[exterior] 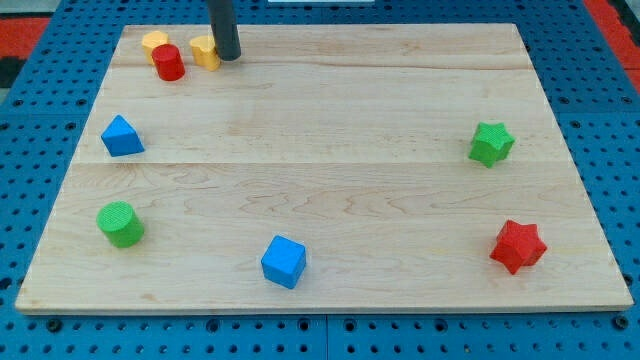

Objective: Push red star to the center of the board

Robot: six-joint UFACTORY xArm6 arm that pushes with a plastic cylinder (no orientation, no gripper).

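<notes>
Blocks on the wooden board (pixel 330 150): two yellow (pixel 154 43) (pixel 205 51), two red (pixel 168 63) (pixel 518 246), two blue (pixel 121 136) (pixel 283 261), two green (pixel 120 224) (pixel 491 143); eight total.

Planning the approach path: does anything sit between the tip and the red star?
Nothing does. In the camera view, bare board runs from my tip at the top left to the red star at the bottom right.

rod's upper part cut off at the view's top, yellow block (pixel 206 51) partly hidden behind my tip (pixel 229 57)
</notes>
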